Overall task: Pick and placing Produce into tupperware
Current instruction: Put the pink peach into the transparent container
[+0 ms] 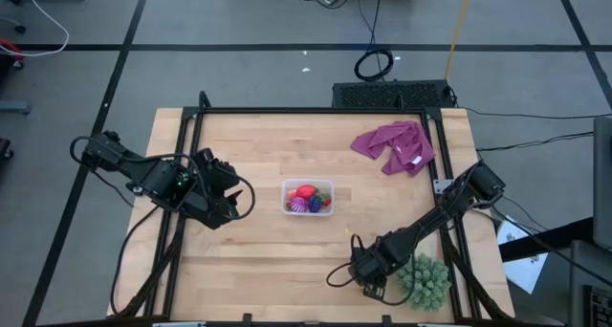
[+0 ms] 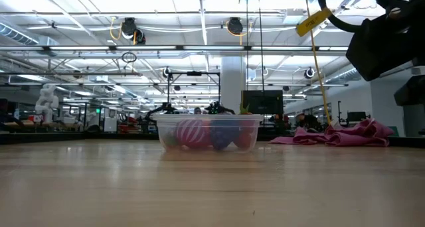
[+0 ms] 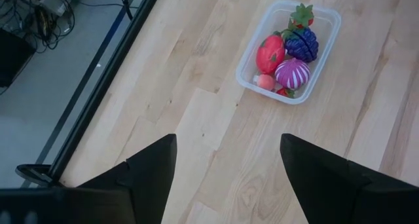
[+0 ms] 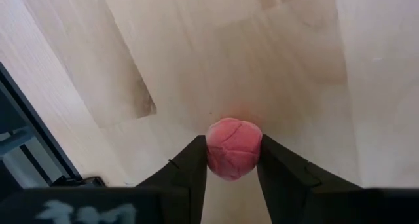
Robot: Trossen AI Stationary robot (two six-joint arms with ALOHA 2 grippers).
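Note:
The clear tupperware (image 1: 308, 198) stands at the table's middle and holds several toy fruits: a red strawberry-like piece (image 3: 270, 52), a purple grape-like one (image 3: 302, 43) and a striped magenta one (image 3: 292, 73). It also shows in the low view (image 2: 207, 132). My left gripper (image 3: 226, 165) is open and empty, left of the box. My right gripper (image 4: 233, 160) is near the table's front right, shut on a round pinkish-red toy fruit (image 4: 234, 147). My right gripper pinches the pinkish-red fruit by its two opposite sides (image 4: 211, 152) between its two fingers. The fingers point down at the table from above. Whether the fruit rests on the wood or hangs just clear of it, I cannot tell.
A big green spiky ball (image 1: 424, 280) lies at the front right corner, right beside my right gripper. A purple-magenta cloth (image 1: 395, 146) lies at the far right. Bare wood lies between the box and both grippers.

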